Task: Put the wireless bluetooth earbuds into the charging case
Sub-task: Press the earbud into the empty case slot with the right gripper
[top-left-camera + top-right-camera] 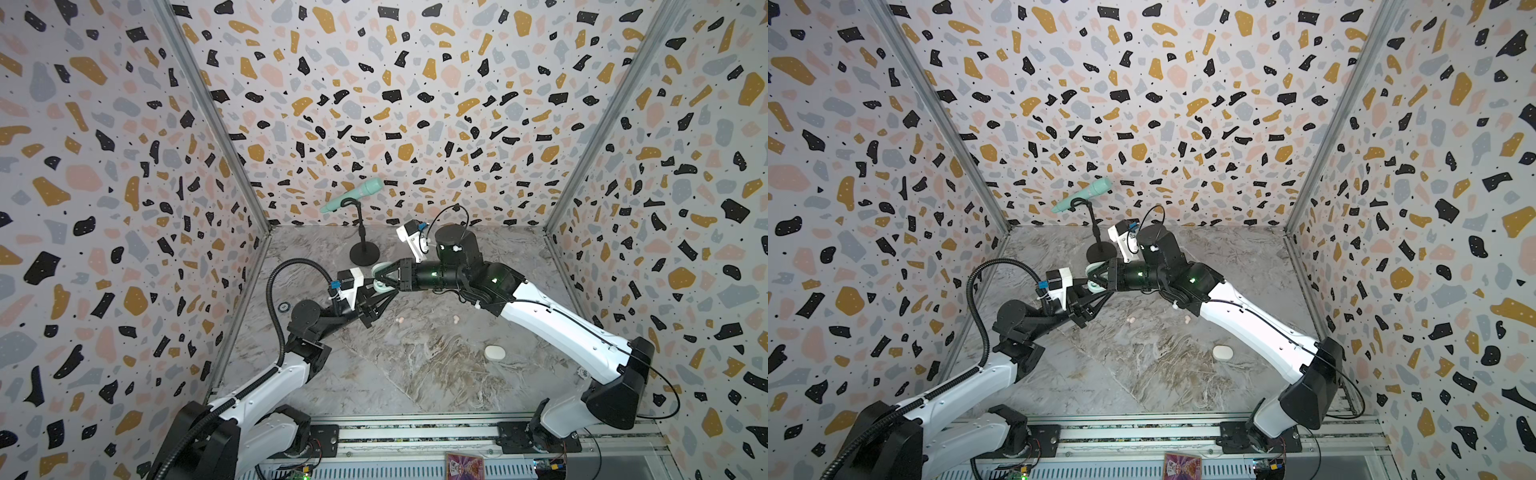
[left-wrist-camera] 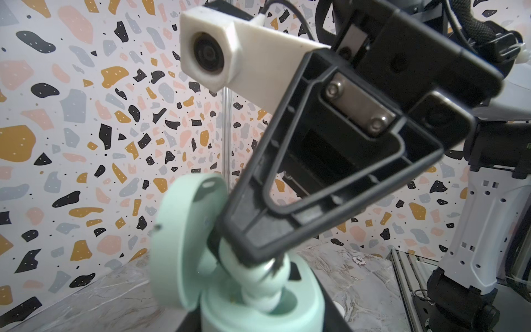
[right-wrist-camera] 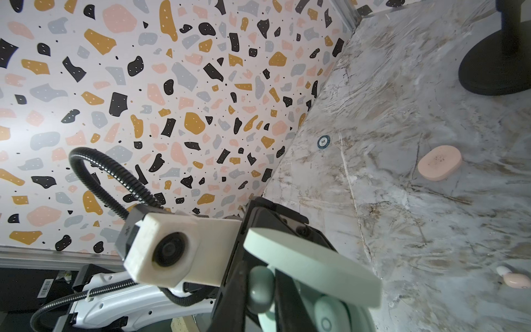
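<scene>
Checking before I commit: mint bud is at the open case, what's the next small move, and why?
Probably ease the right claw slightly down toward the mint case: its mint earbud sits tilted at the open well, seemingly not seated, while the left claw grips the case base.

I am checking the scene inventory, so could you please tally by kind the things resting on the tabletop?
Charging cases: 2, the white case and the pink case
Pink earbuds: 2
Poker chips: 2
Mint microphone on its black stand: 1
Total in view: 7
</scene>
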You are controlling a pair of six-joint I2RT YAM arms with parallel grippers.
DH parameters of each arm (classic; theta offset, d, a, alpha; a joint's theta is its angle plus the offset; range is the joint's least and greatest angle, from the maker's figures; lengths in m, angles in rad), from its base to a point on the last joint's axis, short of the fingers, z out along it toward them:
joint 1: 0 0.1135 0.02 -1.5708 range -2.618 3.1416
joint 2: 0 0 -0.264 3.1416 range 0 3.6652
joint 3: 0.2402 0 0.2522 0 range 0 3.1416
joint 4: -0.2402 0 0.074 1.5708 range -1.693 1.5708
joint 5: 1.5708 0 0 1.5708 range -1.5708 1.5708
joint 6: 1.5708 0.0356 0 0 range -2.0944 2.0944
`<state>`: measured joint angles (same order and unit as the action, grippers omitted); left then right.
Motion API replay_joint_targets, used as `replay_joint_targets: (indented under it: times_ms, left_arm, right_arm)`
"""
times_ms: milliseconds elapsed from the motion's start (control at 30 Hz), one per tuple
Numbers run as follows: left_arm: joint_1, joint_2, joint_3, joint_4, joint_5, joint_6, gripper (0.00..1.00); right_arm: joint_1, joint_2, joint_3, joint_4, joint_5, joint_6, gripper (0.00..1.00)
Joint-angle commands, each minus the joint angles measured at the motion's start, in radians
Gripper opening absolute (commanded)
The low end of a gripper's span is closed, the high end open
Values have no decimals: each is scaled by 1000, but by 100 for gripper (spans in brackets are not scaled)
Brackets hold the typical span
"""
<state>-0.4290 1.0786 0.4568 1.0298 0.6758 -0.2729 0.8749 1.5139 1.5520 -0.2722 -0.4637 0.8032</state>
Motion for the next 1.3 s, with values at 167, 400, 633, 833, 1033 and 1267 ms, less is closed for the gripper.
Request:
replay_joint_targets:
  times_ms: [167,400,633,833,1033,1267]
  left_arm:
    - [-7,-23,36,42,9,18,39]
    - [-7,-28,43,32,13,19,44]
    - [-7,-37,43,22,11,26,45]
    - [-7,-43,42,10,8,35,46]
    - [-7,-43,45,6,8,38,46]
    - [-7,-44,45,3,7,38,46]
  right_arm:
    - [12,-29,-21,-11,9,-10,20]
    - [11,-35,-22,-18,15,-14,22]
    - [11,-31,-6,-46,22,-27,26]
    - [12,-38,8,-73,40,-36,28]
    - [10,-46,20,-94,56,-46,29]
    - [10,-52,32,-108,66,-52,31]
